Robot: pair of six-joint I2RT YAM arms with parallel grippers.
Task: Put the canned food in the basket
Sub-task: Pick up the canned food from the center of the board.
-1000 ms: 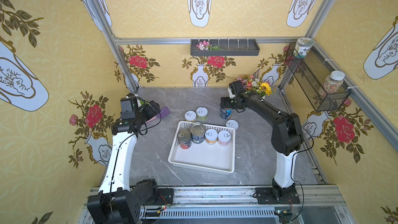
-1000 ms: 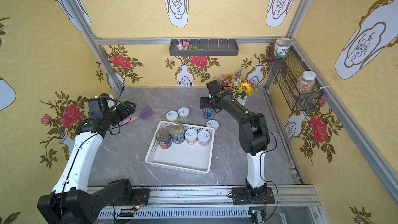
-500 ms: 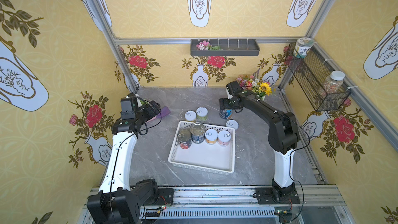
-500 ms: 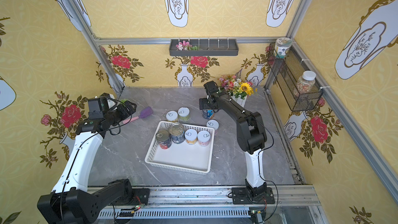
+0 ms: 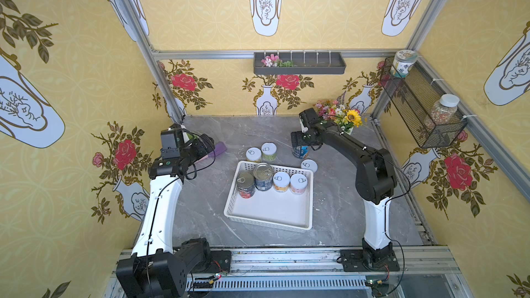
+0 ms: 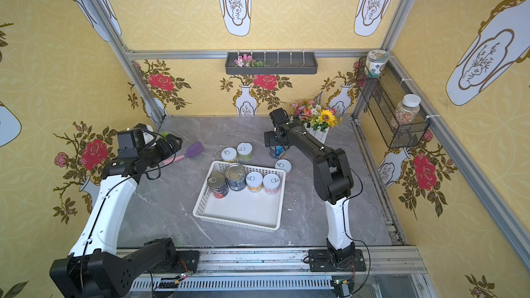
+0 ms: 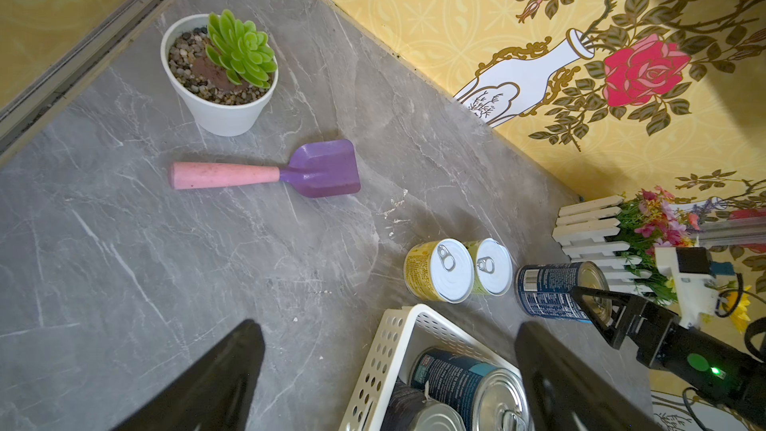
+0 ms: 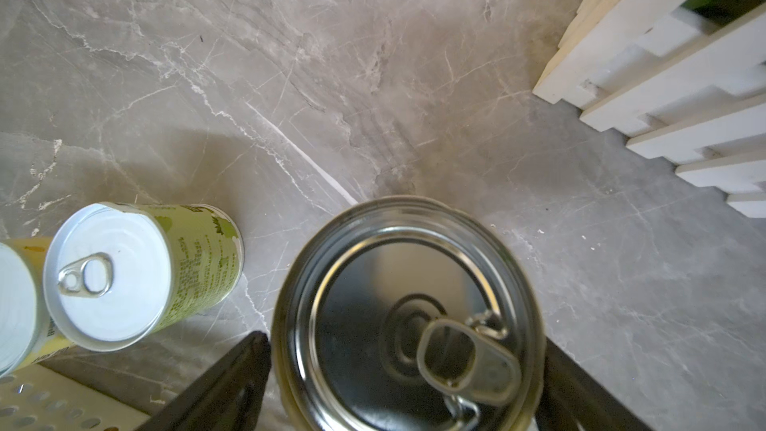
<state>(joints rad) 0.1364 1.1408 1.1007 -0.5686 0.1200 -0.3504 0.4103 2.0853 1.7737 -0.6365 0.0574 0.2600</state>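
Grey marble tabletop (image 5: 200,210), yellow floral walls. White basket (image 5: 266,209) at centre holds four cans along its far side: red-label can (image 5: 245,184), dark blue can (image 5: 263,176), orange-label can (image 5: 281,181), pink-label can (image 5: 298,184). Outside on the table:
- yellow-label can (image 5: 253,154) and green-label can (image 5: 269,151), just beyond the far rim
- white-lidded can (image 5: 309,165), at the far-right corner
- blue can (image 5: 300,151), just beyond the white-lidded can

Right gripper (image 8: 403,339) jaws wide, straddling the blue can; contact unclear. Left gripper (image 7: 389,325) wide, empty, on the left. Wire mesh basket (image 5: 413,110) on the right wall holds two jars (image 5: 443,110).

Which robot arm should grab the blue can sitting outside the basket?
Right. The right gripper, open, straddles the dark blue can; the left gripper hangs far off by the purple shovel.
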